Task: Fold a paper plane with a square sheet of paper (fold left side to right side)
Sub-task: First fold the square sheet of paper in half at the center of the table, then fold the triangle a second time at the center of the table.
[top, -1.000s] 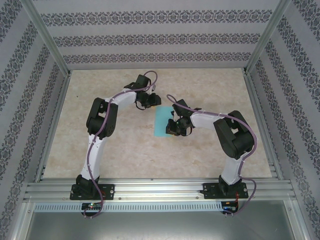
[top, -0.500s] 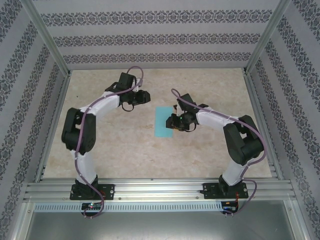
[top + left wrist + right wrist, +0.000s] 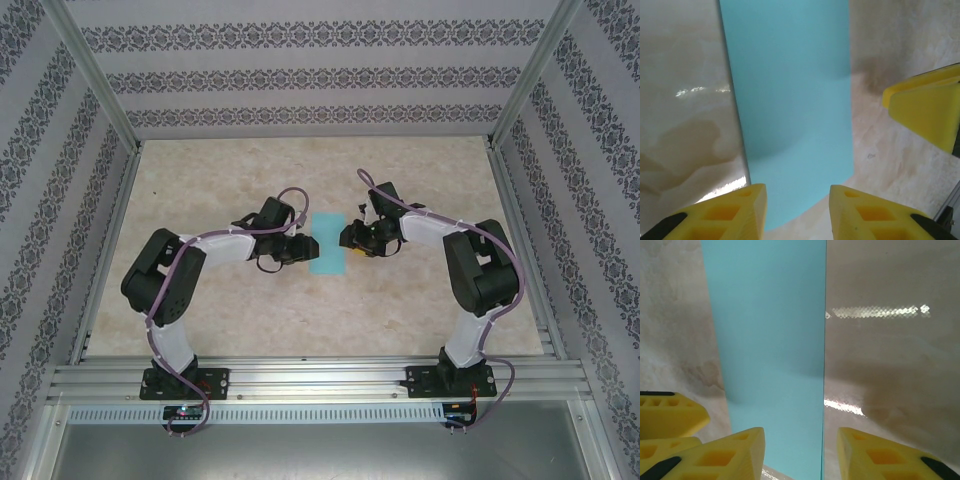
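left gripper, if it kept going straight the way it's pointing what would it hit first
Most likely the teal paper just ahead of the left gripper, with the right gripper beyond it. Height over the paper is unclear.

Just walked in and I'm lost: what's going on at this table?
Two robot arms are working on a teal paper lying flat on the table as a narrow strip, apparently folded in half. The left gripper and right gripper sit at its opposite long sides, fingers apart, neither gripping it.
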Controlling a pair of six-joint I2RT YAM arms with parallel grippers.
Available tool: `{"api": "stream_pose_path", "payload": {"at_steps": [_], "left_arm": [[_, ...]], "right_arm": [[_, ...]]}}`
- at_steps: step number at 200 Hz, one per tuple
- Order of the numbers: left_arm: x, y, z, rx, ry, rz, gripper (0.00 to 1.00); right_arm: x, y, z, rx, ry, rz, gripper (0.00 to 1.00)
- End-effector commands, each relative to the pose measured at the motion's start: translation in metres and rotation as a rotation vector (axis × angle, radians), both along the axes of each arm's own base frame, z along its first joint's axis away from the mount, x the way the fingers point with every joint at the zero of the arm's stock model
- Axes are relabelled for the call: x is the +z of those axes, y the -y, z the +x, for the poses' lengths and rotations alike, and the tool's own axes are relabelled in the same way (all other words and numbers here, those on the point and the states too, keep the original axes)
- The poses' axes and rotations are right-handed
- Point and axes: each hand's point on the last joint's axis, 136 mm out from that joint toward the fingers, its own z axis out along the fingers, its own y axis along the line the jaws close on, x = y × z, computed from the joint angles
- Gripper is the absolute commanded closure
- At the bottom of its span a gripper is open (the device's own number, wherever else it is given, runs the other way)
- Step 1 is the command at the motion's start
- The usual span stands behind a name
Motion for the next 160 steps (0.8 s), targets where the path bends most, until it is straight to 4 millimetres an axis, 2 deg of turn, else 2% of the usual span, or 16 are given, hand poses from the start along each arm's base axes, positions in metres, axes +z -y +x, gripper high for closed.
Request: {"api": "stream_pose_path", "payload": {"at_steps": [1,40,111,160], "left_arm": [[0.004,0.008,0.015,0.025,0.022,-0.043,0.63],[0.002,0.014,0.013,0.004,0.017,-0.050,0.67],[-0.025,0.005,0.003,0.003,-0.037,0.026,0.68],[-0.036,-0.006,-0.003,0.020,-0.053,0.081,0.69]], "right_arm": [[0.008,-0.010,0.010,0.000,0.028,0.038,0.58],[0.002,-0.009,0.007,0.000,0.011,0.024,0.57],[-0.001,-0.012,0.002,0.009,-0.005,0.019,0.57],[-0.001,-0.015,-0.002,0.010,-0.018,0.020,0.57]]}}
